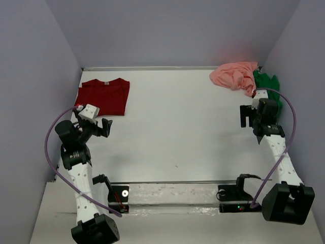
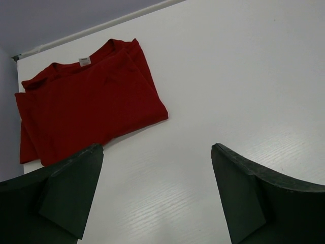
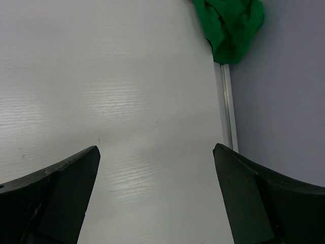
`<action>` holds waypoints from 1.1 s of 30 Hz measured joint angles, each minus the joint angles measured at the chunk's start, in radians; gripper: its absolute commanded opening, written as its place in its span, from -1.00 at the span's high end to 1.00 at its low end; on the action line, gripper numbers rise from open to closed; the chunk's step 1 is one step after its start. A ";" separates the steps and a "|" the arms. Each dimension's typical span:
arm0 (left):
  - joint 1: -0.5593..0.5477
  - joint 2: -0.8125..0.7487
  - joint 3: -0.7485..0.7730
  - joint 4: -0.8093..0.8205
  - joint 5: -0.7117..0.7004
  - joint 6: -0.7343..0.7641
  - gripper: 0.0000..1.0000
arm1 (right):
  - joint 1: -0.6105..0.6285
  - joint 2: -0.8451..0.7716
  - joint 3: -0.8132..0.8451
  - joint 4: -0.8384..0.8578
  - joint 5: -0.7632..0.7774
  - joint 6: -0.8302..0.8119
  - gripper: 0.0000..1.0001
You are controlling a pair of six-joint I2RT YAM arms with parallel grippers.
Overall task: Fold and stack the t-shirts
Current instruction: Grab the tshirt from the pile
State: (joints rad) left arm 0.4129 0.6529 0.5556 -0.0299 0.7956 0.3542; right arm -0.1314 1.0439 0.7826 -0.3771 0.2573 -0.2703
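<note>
A dark red t-shirt lies folded flat at the table's back left, its small neck label up; in the left wrist view the dark red t-shirt fills the upper left. A salmon-pink t-shirt is bunched at the back right, with a bright green t-shirt crumpled beside it against the right wall. The green t-shirt shows at the top of the right wrist view. My left gripper hangs open just in front of the red shirt, holding nothing. My right gripper is open and empty, short of the green shirt.
Grey walls close in the table on the left, back and right. A metal rail runs along the right edge. The arm bases and cables sit along the near edge.
</note>
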 measured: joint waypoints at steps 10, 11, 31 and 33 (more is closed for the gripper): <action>0.000 -0.009 0.000 -0.050 0.054 0.074 -0.98 | 0.000 0.227 0.368 -0.060 -0.151 -0.014 -0.99; 0.000 -0.009 0.000 -0.051 0.053 0.076 -0.98 | 0.000 0.270 0.410 -0.059 -0.153 -0.013 -0.99; 0.002 0.062 0.002 -0.060 -0.031 0.081 -0.98 | 0.000 1.300 1.580 -0.428 -0.419 0.019 -0.75; 0.002 0.066 0.002 -0.061 -0.040 0.081 -0.98 | 0.000 1.326 1.586 -0.439 -0.424 0.012 -0.71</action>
State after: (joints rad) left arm 0.4145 0.7193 0.5579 -0.0906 0.7551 0.4355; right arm -0.1314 2.3703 2.3684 -0.8162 -0.1669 -0.2581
